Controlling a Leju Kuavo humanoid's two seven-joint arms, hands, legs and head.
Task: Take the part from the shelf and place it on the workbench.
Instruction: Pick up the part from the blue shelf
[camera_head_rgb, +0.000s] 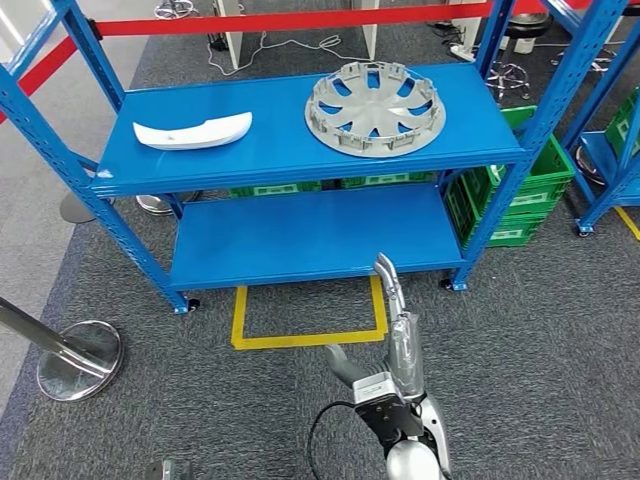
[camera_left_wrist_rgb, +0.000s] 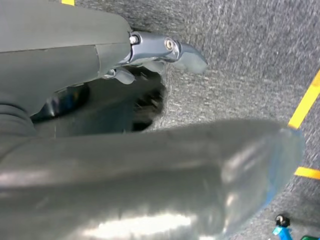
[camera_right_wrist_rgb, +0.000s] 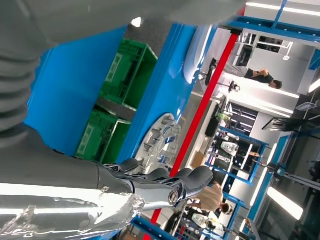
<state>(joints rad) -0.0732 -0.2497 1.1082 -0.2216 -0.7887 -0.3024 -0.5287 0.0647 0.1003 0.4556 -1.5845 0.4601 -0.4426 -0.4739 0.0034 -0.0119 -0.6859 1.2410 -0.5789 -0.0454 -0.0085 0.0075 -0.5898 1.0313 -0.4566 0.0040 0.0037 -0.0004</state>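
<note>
Right robot hand (camera_head_rgb: 392, 345) spread, empty, well short of shelf (camera_head_rgb: 302, 150); should reach up, grip hubcap (camera_head_rgb: 375, 108) rim squarely.

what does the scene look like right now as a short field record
shelf: blue rack, two levels
top level: silver wheel cover on the right, white curved part on the left
lower level: bare blue board
behind rack: green crates
floor: yellow tape square
right robot hand: raised before the rack, holding nothing
left robot hand: over grey carpet
</note>
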